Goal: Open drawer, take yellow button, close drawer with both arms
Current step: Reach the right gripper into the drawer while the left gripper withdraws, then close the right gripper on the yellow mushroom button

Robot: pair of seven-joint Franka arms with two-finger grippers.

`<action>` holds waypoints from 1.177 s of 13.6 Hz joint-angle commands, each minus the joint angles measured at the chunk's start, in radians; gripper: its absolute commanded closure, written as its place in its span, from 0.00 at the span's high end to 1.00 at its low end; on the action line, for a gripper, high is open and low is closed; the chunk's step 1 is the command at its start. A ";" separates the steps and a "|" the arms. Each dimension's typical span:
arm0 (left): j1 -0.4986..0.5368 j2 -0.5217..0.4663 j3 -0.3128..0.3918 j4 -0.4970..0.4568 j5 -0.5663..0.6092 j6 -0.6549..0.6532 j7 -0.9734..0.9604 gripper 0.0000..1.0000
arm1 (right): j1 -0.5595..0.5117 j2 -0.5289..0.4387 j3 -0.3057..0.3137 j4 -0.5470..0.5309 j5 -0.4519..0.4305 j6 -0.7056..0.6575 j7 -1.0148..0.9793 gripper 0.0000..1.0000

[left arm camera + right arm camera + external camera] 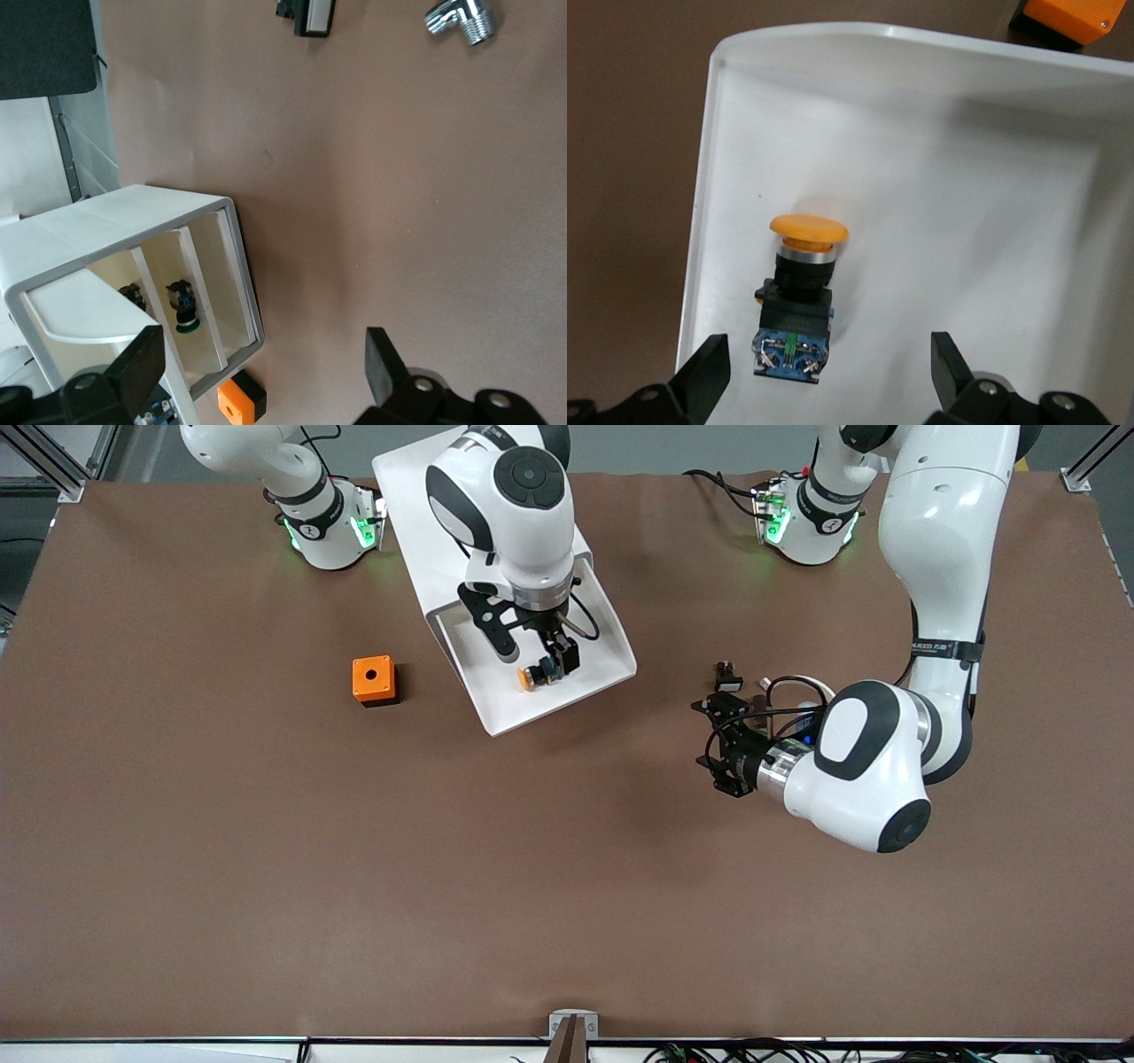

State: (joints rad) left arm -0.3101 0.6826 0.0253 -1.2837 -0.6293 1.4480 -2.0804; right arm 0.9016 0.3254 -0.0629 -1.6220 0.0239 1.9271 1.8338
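Orange-capped, with a black body and blue end, the button (795, 297) lies on its side in the pulled-out white drawer (567, 691). My right gripper (551, 657) hangs just above it, fingers spread wide, gripping nothing. My left gripper (716, 746) hovers over the brown table (354, 886) toward the left arm's end, fingers also spread and empty. An orange cube (373, 680) sits beside the drawer.
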 commanded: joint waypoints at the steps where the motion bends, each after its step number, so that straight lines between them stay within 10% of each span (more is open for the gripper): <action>1: -0.003 -0.052 0.004 -0.011 0.090 -0.011 0.025 0.99 | -0.023 0.007 -0.003 0.008 -0.018 0.015 0.018 1.00; 12: -0.004 -0.067 0.022 -0.011 0.118 0.000 0.126 0.99 | -0.009 0.064 0.000 0.014 -0.015 0.050 0.056 0.99; 16: -0.009 -0.061 0.024 -0.013 0.137 0.000 0.175 0.99 | -0.003 0.063 0.002 0.014 -0.010 0.044 0.048 0.82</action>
State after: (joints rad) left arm -0.3096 0.6324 0.0409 -1.2866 -0.5223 1.4486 -1.9249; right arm 0.8931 0.3867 -0.0647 -1.6188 0.0189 1.9794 1.8674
